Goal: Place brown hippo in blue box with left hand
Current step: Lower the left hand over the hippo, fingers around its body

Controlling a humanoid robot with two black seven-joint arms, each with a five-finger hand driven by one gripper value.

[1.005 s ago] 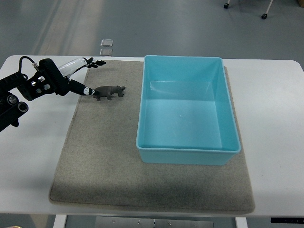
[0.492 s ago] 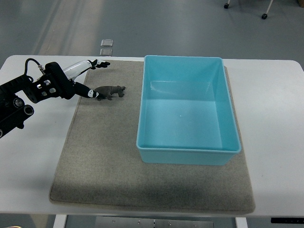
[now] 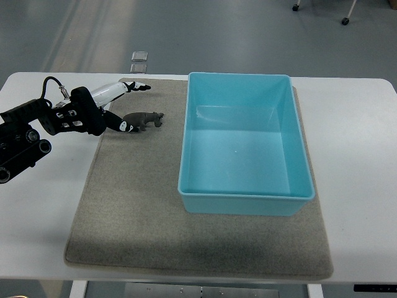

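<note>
From the top view I see my left hand (image 3: 115, 108) reaching in from the left edge over the white table (image 3: 43, 205), its dark forearm lying across the bare tabletop and the fingers out over the far-left corner of the grey mat (image 3: 130, 205). The fingers are spread and hold nothing: one white finger (image 3: 121, 90) points up and right toward the mat's top edge, while a lower dark fingertip sits right at the rear end of the brown hippo (image 3: 144, 118), touching it or just short of touching, I cannot tell which. The hippo stands upright on the mat, head toward the blue box (image 3: 245, 146), just beside the box's left wall but clear of it. The box rests on the right part of the mat, open side up. My right arm is out of view.
</note>
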